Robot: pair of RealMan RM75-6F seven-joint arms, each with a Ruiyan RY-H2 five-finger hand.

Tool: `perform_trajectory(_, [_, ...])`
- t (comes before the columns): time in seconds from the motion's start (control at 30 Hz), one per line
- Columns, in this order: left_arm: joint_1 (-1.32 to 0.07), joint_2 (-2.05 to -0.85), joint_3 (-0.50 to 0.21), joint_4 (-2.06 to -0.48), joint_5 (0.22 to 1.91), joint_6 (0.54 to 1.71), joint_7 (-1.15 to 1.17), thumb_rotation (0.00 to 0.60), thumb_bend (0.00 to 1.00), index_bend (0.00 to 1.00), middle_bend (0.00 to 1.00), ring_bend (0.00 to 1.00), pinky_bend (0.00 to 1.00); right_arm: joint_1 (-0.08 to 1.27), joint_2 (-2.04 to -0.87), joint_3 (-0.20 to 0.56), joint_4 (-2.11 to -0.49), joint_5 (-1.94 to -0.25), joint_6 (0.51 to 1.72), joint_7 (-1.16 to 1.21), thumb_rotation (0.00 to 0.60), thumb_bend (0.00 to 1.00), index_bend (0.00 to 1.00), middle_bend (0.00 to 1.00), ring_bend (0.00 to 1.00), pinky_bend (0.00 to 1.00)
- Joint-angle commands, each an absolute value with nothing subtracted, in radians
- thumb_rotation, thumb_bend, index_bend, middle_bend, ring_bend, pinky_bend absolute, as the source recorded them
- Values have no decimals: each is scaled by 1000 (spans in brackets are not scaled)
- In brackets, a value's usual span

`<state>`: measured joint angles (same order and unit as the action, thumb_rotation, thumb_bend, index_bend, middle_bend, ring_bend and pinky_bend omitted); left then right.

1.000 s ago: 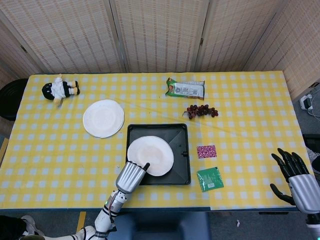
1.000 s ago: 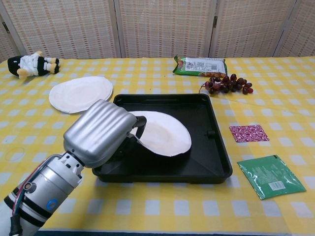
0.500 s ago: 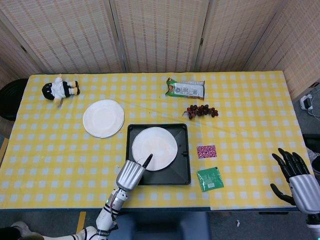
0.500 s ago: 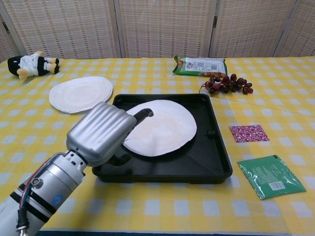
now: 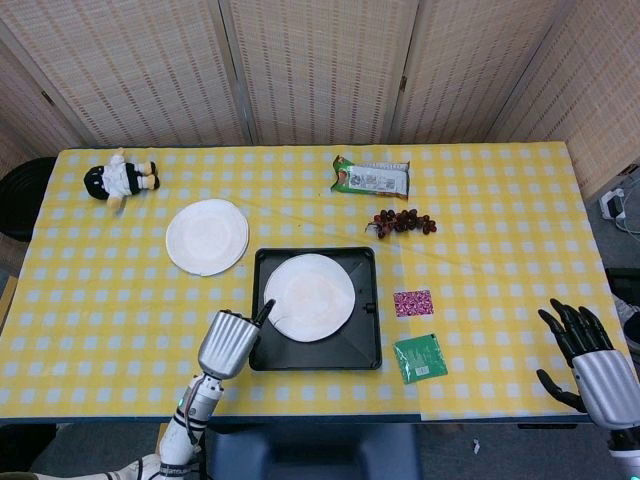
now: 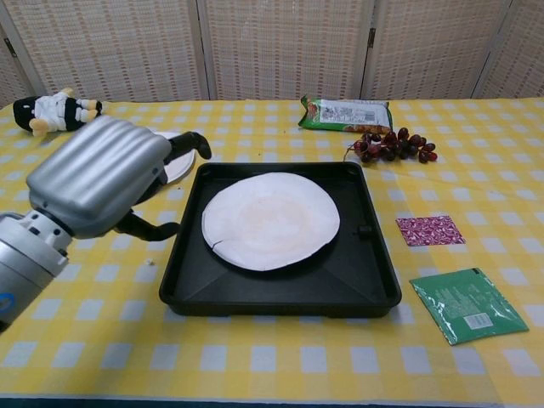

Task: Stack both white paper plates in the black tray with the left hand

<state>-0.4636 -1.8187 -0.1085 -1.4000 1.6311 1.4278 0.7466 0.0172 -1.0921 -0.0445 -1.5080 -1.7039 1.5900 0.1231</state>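
One white paper plate (image 5: pixel 309 296) (image 6: pixel 270 219) lies flat inside the black tray (image 5: pixel 365 350) (image 6: pixel 374 289). The other white plate (image 5: pixel 206 236) (image 6: pixel 179 163) rests on the tablecloth left of and behind the tray; in the chest view my left hand hides most of it. My left hand (image 5: pixel 231 339) (image 6: pixel 106 174) hovers just left of the tray's near-left corner, fingers apart and empty. At the table's near right edge my right hand (image 5: pixel 580 350) stays open, holding nothing.
A plush doll (image 5: pixel 122 178) (image 6: pixel 55 111) lies at the far left. A green snack bag (image 5: pixel 371 178) (image 6: pixel 346 114) and grapes (image 5: pixel 403 220) (image 6: pixel 391 144) sit behind the tray. A pink packet (image 5: pixel 412 302) (image 6: pixel 429 229) and green packet (image 5: pixel 421 357) (image 6: pixel 467 304) lie right of it.
The left hand let go of the plate, which settled flat in the tray, then drew back to the left, out of the tray. The right hand barely moved.
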Motion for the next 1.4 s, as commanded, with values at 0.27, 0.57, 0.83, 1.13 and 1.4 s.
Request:
perform_trajectory(0.27, [-431, -1657, -166, -1245, 1616, 1503, 507, 600, 230, 404, 1000, 1000, 1000, 18, -1103, -51, -1516, -1715, 1585, 98, 600, 335, 0, 0, 0, 0])
perform_trajectory(0.57, [-482, -1722, -192, -965, 1549, 1420, 358, 600, 234, 426, 1000, 1000, 1000, 26, -1121, -52, -1527, -1714, 1562, 60, 600, 335, 0, 0, 0, 0])
perform_trajectory(0.83, [-534, -1799, -178, -760, 1514, 1320, 319, 600, 234, 462, 1000, 1000, 1000, 36, -1126, -40, -1528, -1679, 1531, 50, 600, 335, 0, 0, 0, 0])
perform_trajectory(1.13, [-590, -1894, -161, -567, 1497, 1233, 226, 600, 234, 455, 1000, 1000, 1000, 51, -1133, -27, -1527, -1642, 1492, 39, 600, 335, 0, 0, 0, 0])
perform_trajectory(1.4, [-642, -1975, -145, -418, 1491, 1169, 191, 600, 231, 432, 1000, 1000, 1000, 61, -1139, -20, -1527, -1615, 1464, 33, 600, 335, 0, 0, 0, 0])
